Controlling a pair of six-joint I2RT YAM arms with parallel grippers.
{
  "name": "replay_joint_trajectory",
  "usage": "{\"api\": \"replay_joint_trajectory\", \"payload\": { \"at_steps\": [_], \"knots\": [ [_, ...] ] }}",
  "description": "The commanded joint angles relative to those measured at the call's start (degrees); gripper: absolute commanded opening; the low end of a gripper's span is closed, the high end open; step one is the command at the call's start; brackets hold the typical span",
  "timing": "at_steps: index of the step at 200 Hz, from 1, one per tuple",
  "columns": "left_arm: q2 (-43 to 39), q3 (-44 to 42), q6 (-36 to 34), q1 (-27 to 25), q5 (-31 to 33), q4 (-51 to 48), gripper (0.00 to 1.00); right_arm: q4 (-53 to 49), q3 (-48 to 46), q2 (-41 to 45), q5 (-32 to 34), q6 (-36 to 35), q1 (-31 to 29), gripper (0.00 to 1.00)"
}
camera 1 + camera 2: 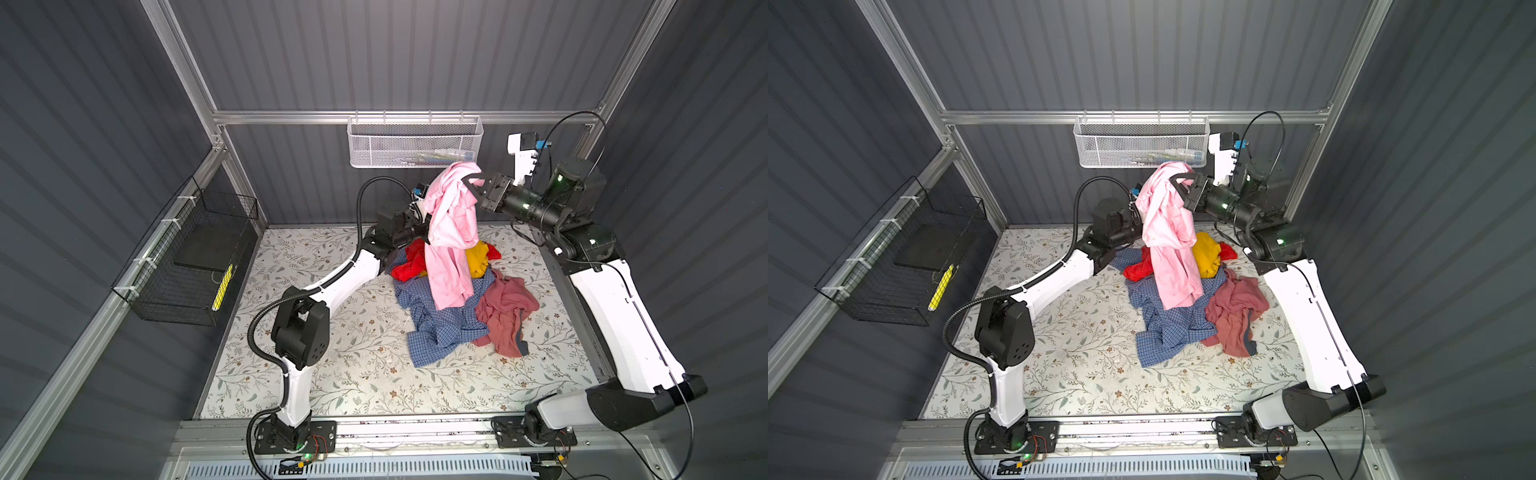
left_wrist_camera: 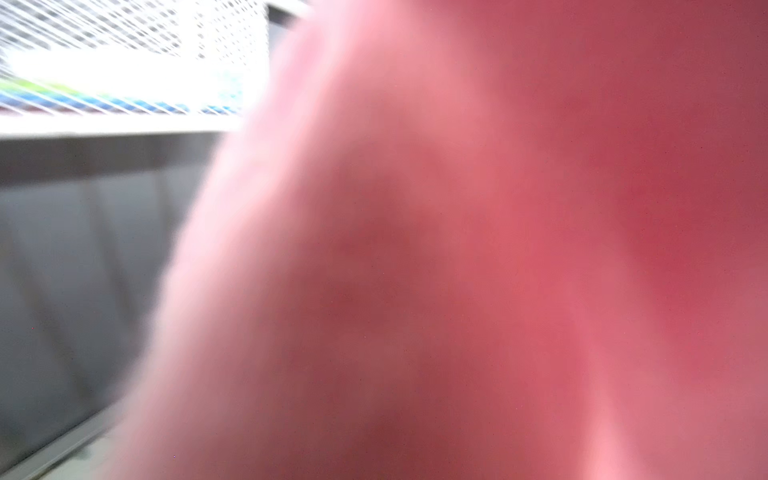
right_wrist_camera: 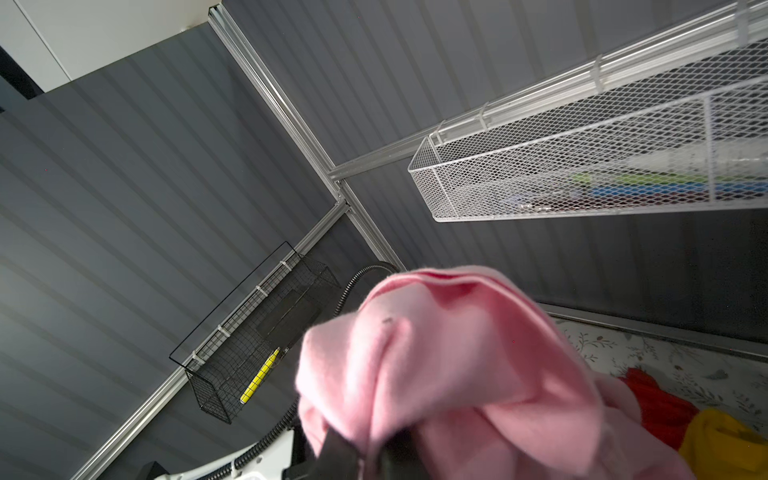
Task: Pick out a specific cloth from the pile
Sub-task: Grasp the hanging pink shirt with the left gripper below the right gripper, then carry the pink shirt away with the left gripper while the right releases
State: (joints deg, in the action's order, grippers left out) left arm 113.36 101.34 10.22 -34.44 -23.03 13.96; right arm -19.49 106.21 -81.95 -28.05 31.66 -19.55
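Note:
The cloth, light pink, hangs lifted above the pile, its lower end still resting on the blue checked shirt. My right gripper is shut on the cloth's top fold. The right wrist view shows fabric pinched between the dark fingers. My left gripper is hidden behind the cloth's middle, where the fabric bunches; only its wrist shows. Blurred pink fabric fills most of the left wrist view. Red, yellow and dusty-rose garments lie in the pile.
A white mesh basket hangs on the back wall just above the raised cloth. A black wire basket holding a yellow marker hangs on the left wall. The floral table cover lies under everything.

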Motion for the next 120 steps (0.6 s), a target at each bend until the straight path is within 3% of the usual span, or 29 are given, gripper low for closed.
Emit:
{"api": "replay_joint_trajectory", "payload": {
  "at_steps": [1, 22, 29, 34, 44, 77, 120],
  "knots": [
    [-6.2, 3.4, -0.2, 5.6, 2.3, -2.1, 0.0, 2.0, -1.0, 0.4, 0.1, -1.5, -0.1, 0.22],
    [-9.5, 4.8, -2.5, 8.3, 3.7, -6.4, 0.0, 2.1, -1.8, 0.0, -0.5, -2.1, -0.2, 0.43],
    [-10.5, 5.4, -4.4, 8.6, 6.4, -8.6, 0.0, 1.9, -1.9, -0.4, -1.0, -2.4, -0.4, 0.59],
    [-11.2, 5.9, -5.7, 8.8, 7.5, -10.1, 0.0, 1.5, -2.0, -0.7, -0.9, -2.6, -0.6, 0.78],
    [-12.5, 6.7, -8.3, 9.0, 9.3, -13.2, 0.0, 0.6, -2.2, -1.3, -1.1, -3.5, -1.0, 0.98],
    [-16.5, 5.3, -11.5, 12.8, 14.8, -18.0, 0.0, -6.5, -3.9, -2.9, 3.7, -6.9, -2.1, 0.99],
    [-21.6, 0.0, -10.3, 23.3, 17.2, -20.4, 0.0, -8.6, -12.6, 0.3, 12.3, -9.9, -2.0, 0.99]
  ]
}}
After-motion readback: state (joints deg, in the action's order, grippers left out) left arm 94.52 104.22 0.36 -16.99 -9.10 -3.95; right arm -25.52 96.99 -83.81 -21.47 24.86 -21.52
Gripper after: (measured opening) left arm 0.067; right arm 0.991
